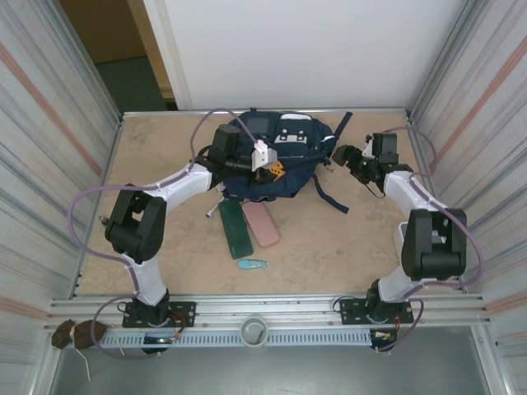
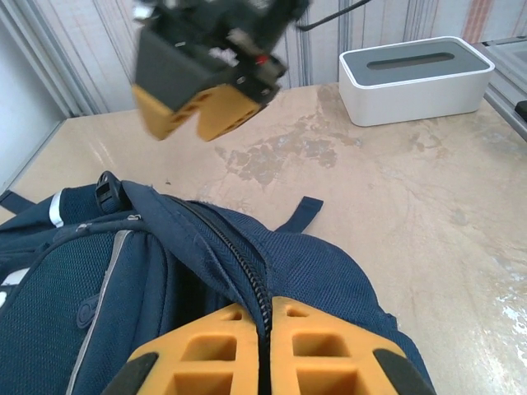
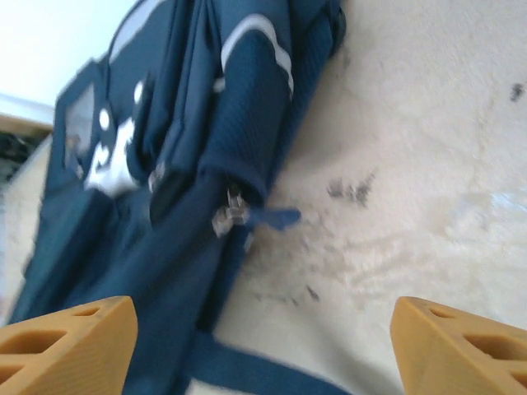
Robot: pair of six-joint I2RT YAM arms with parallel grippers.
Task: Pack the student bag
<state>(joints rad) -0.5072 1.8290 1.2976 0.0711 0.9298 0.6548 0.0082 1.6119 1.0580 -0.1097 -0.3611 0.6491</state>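
- the sandy table sits between corrugated walls, with both arms bolted at its near edge.
- the student bag lies at the far middle of the table, navy, with its dark straps trailing toward the right.
- the left gripper is on top of the bag, its orange fingers pressed together and pinching the fabric along the zip.
- the right gripper hangs just beside the bag's right side, fingers spread wide and holding nothing.
- a white box stands at the right edge of the table.
- a dark green case and a pink case lie side by side, just in front of the bag.
- a small teal item lies nearer the arms, apart from both cases.
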